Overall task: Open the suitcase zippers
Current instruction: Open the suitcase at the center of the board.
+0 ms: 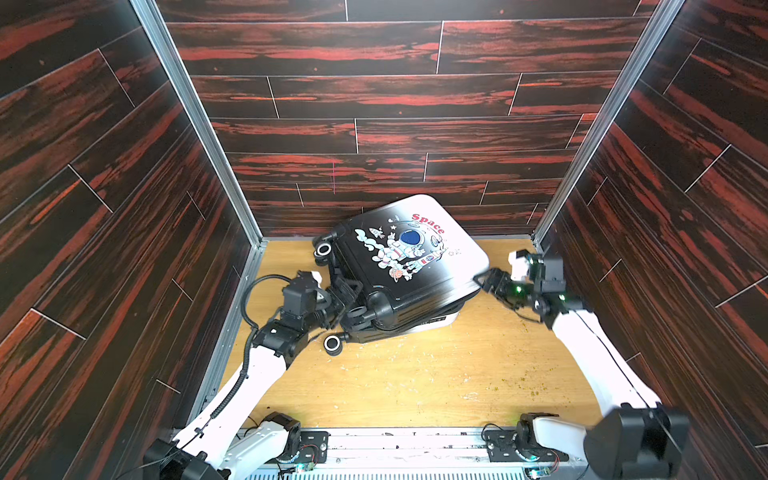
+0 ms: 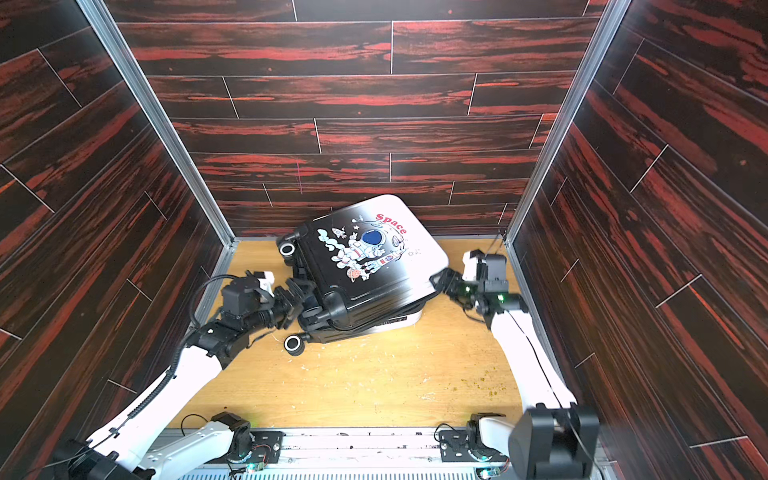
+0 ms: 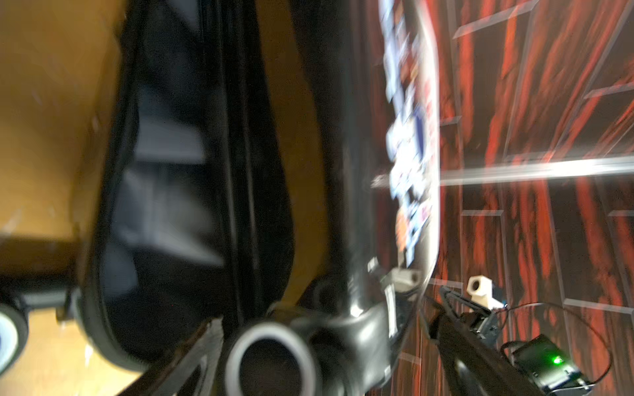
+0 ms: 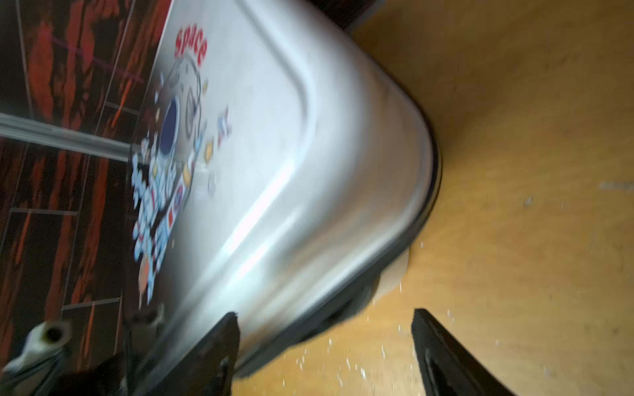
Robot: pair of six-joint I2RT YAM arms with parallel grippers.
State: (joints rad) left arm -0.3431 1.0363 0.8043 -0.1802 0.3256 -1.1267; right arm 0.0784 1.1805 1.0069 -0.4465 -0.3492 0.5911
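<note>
Suitcase (image 1: pixel 405 266) lies at the back of the table (image 1: pixel 415 382), close to the rear wall (image 1: pixel 374 137), astronaut print up. Its upper shell is raised and skewed off the lower half, and the table shows through the gap in my left wrist view. My left pincer (image 1: pixel 349 297) is spread wide at the wheel end, between the two wheels (image 1: pixel 332 343), gripping nothing I can make out. My right pincer (image 1: pixel 482 284) is wide too, its fingers (image 4: pixel 219 346) either side of the shell's white corner, rimmed by the dark zipper track (image 4: pixel 433 192).
</note>
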